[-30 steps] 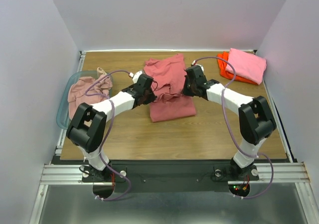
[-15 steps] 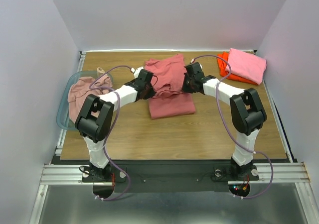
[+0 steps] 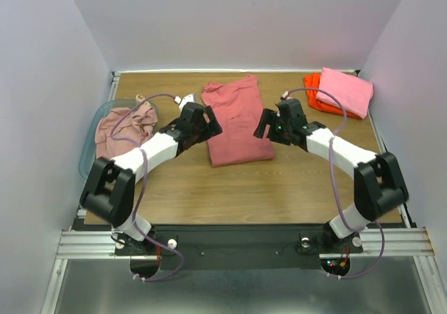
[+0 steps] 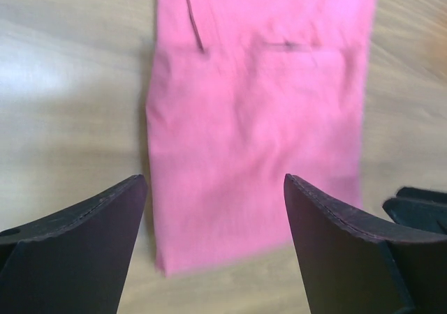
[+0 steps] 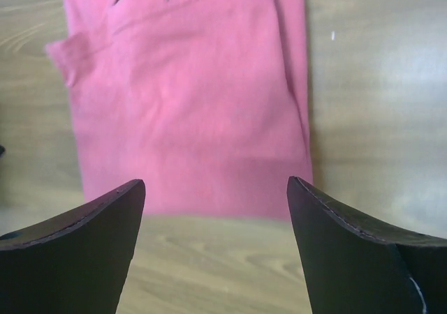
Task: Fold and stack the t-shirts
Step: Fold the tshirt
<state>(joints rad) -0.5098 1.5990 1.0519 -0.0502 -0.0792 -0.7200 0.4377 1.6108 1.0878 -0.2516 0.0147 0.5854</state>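
Left gripper (image 3: 212, 121) and right gripper (image 3: 263, 125) flank salmon-red t-shirt (image 3: 236, 122), basket (image 3: 86, 157) aside.

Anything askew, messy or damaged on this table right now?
Nothing is damaged or spilled. The salmon-red t-shirt lies folded flat in the middle of the table, slightly skewed to its edges. The orange t-shirt pokes out from under the pink t-shirt at the far right, so that stack is uneven. A pale t-shirt sits crumpled in the basket.

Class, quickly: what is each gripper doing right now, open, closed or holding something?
Left gripper: open, holding nothing.
Right gripper: open, holding nothing.
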